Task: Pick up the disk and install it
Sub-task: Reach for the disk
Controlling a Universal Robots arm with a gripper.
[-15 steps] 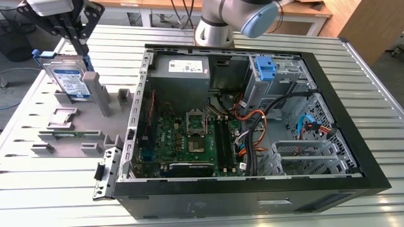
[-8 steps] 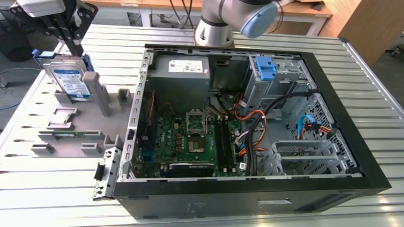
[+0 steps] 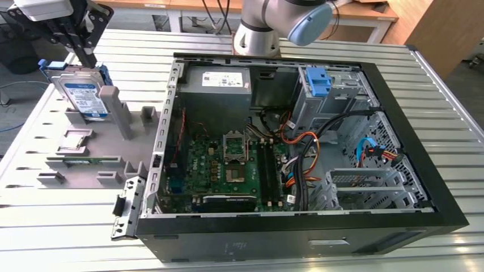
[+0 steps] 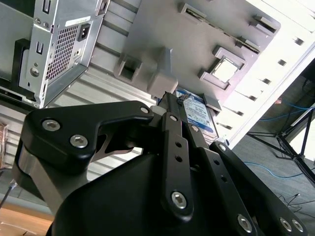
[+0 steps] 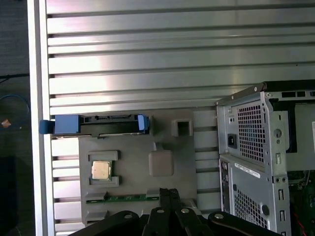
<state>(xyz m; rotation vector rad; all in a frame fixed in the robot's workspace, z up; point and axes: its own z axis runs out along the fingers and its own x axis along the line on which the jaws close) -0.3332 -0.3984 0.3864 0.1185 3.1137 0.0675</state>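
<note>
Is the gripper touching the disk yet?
Cannot tell. In the exterior view the gripper overlaps the top edge of the disk, but neither contact nor a gap shows plainly.

Much of the disk (image 4: 202, 115) behind the gripper (image 4: 170, 97) linkage; contact between them perhaps out of sight.

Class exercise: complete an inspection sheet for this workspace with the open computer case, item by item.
Surface: slatted metal table carrying a grey fixture and an open computer case.
Job's things: disk stands on edge in the fixture, outside the case.
Clutter: processor chip and memory stick in the fixture.
Grippers: gripper is just above the disk's top edge; grip cannot be told.
Cables: orange, blue and black cables inside the case; blue cable on the floor.
Surroundings: wooden furniture behind the table.
</note>
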